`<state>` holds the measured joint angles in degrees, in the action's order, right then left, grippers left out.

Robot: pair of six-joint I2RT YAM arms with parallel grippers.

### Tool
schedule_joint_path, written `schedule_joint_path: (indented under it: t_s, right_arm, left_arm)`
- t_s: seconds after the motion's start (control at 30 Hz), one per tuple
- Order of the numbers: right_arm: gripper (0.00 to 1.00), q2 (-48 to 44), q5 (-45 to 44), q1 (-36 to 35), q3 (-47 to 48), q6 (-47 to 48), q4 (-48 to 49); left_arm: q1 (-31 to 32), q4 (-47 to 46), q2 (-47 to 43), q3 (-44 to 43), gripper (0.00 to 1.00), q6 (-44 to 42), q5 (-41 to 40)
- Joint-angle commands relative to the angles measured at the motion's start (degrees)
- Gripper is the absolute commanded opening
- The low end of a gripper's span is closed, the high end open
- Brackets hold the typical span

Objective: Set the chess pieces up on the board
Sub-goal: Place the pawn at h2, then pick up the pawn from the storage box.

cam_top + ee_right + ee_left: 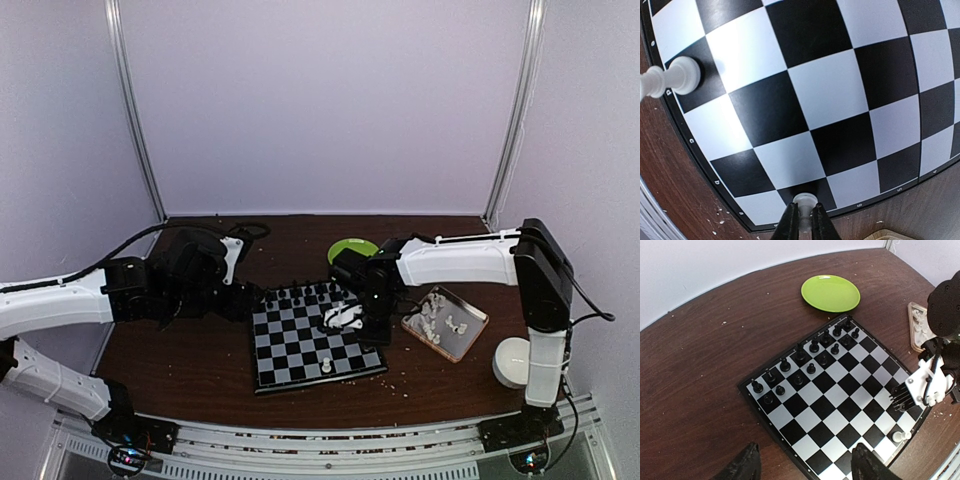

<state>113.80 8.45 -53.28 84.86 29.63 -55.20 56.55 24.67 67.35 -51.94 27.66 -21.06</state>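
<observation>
The board lay at the middle of the table, skewed to its near edge. Two rows of opposing chessmen stood along the board's far side. One chess piece stood on the board's near row. A second chess piece was at the board's right edge, over a border square, between the fingertips of the right gripper. A plate lay behind the board's far right corner, apart from it. A tray lay just right of the board, with loose chess pieces in it. A round container stood near the tray's near right side. The left gripper hung near the board's far left corner.
</observation>
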Motion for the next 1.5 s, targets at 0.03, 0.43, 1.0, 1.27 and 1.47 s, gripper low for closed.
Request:
schedule_joint_path:
  t_s: [0.03,0.43,1.0,1.27,1.47]
  right_arm:
    - [0.15,1.08,-1.77,-0.25,1.02,-0.73,1.36]
    - [0.23,0.58,-1.70,-0.25,0.77,-0.97,1.29]
    - [0.30,-19.66,0.88,6.39,-6.63,-0.94,-0.18]
    - [0.29,-29.36,4.16,21.62,-13.05,-2.10,-0.14]
    - [0.27,-32.11,1.99,31.32,-17.45,-3.68,1.10]
  left_arm:
    - [-0.39,-0.95,-0.20,0.03,0.64,0.64,-0.56]
    - [-0.39,-1.72,0.55,0.19,0.64,0.50,-0.04]
    - [-0.39,2.31,5.59,-8.98,0.64,-7.84,3.54]
    - [-0.78,7.31,15.44,-27.57,0.65,-17.85,9.43]
    - [-1.49,6.06,20.41,-32.95,0.64,-22.98,9.63]
